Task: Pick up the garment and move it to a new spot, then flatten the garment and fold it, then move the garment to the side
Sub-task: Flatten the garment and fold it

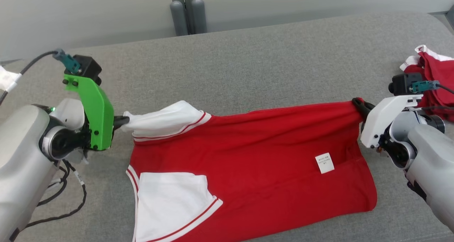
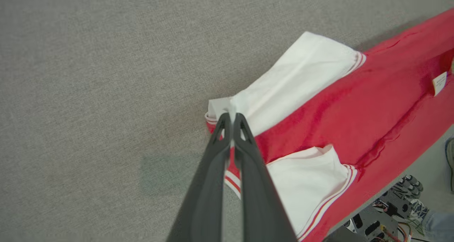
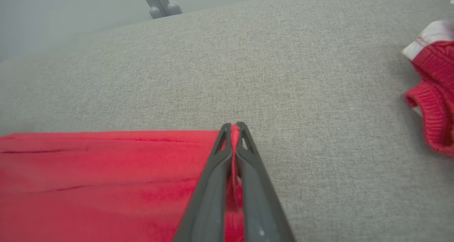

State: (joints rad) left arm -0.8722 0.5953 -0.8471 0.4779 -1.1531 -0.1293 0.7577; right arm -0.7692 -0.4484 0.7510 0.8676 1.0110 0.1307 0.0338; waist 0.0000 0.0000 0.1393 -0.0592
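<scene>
The left tool (image 1: 123, 122) is clenched on a white sleeve (image 1: 166, 119) tip, the right tool (image 1: 357, 103) on the red hem (image 1: 345, 109). Between them the garment (image 1: 255, 150) runs taut, long axis tool to tool, its body sagging toward the robot onto the table (image 1: 248, 57).

My left gripper (image 1: 122, 121) points across toward my right one, its two dark fingers (image 2: 211, 178) pressed tight together on a fold of the garment (image 1: 266, 146). Directly behind it sits my green wrist bracket (image 1: 94, 107), and behind that my pale left forearm (image 1: 21, 157). My right gripper (image 1: 357, 103) points back at the left, its fingers likewise pinched together on the garment's edge. Behind it come a white wrist bracket (image 1: 385, 116) and my grey right forearm (image 1: 431, 164). My two grippers are well apart.
</scene>
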